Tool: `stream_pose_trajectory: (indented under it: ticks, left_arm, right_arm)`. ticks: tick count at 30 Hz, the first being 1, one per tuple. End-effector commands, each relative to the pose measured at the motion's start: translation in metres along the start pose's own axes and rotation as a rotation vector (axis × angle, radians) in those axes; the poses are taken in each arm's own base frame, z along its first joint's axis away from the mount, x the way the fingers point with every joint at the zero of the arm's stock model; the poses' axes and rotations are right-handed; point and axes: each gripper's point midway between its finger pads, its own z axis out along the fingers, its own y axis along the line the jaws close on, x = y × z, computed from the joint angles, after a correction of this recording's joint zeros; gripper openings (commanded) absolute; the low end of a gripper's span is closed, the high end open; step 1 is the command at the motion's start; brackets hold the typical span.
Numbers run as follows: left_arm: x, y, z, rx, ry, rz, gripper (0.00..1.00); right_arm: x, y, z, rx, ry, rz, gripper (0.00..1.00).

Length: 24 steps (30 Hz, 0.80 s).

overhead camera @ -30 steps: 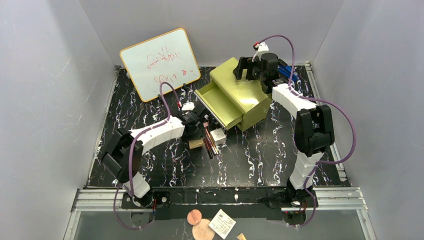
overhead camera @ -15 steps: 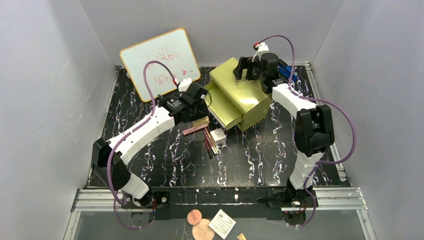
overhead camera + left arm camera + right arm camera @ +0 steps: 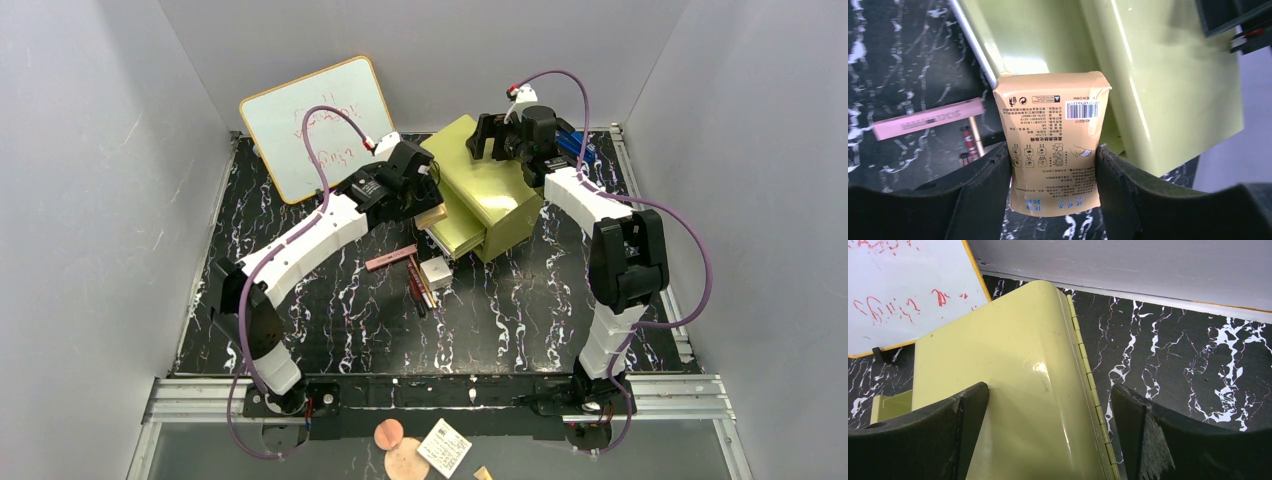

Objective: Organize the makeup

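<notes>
My left gripper [image 3: 1054, 172] is shut on the flat tan-orange pack of cotton pads and holds it in the air over the open drawer [image 3: 1013, 37] of the olive-yellow chest [image 3: 490, 195]. In the top view the left gripper [image 3: 425, 200] is at the drawer's mouth with the pack [image 3: 432, 217] sticking out. The thin pink case [image 3: 390, 259], the small white box [image 3: 436, 272] and the pencils [image 3: 420, 285] lie on the table in front of the chest. The pink case [image 3: 928, 119] also shows in the left wrist view. My right gripper [image 3: 1048, 430] is open, straddling the chest's back top edge [image 3: 1038, 390].
A whiteboard [image 3: 318, 125] with red writing leans at the back left. Grey walls close in the black marbled table [image 3: 520, 310]. Blue items [image 3: 578, 145] lie behind the chest. The chest's hinge [image 3: 1093, 385] runs between my right fingers.
My left arm lifted the tan-orange pack of cotton pads off the table and carried it back and right to the open drawer. The pink case now lies uncovered. The right arm has not moved.
</notes>
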Motion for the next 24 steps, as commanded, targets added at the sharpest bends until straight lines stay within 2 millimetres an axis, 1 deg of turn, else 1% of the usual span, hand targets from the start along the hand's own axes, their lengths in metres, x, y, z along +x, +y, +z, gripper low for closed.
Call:
stream_pose_trajectory:
  ticks: [1, 3, 6, 9, 12, 14, 20, 24]
  left_arm:
    - [-0.015, -0.035, 0.001, 0.103, -0.026, -0.119, 0.56]
    - [-0.015, -0.042, 0.005, 0.127, -0.030, -0.160, 0.56]
    - [-0.017, -0.047, 0.010, 0.137, -0.039, -0.201, 0.56]
    - [-0.015, -0.046, 0.012, 0.127, -0.042, -0.240, 0.56]
    - [-0.011, -0.040, 0.010, 0.113, -0.067, -0.286, 0.56]
    - [-0.005, -0.037, 0.008, 0.107, -0.079, -0.309, 0.56]
    - [0.022, -0.029, 0.009, 0.074, -0.064, -0.342, 0.56]
    - [0.030, -0.030, 0.008, 0.076, -0.074, -0.359, 0.56]
  right_arm:
    - [0.178, -0.038, -0.034, 0.136, 0.559, 0.039, 0.99]
    - [0.179, -0.037, -0.034, 0.135, 0.560, 0.041, 0.99]
    - [0.180, -0.038, -0.034, 0.135, 0.562, 0.041, 0.99]
    - [0.181, -0.038, -0.035, 0.138, 0.563, 0.039, 0.99]
    - [0.181, -0.039, -0.035, 0.142, 0.563, 0.036, 0.99]
    - [0.181, -0.039, -0.034, 0.141, 0.563, 0.035, 0.99]
    - [0.182, -0.039, -0.033, 0.137, 0.565, 0.039, 0.99]
    - [0.183, -0.038, -0.033, 0.134, 0.565, 0.041, 0.99]
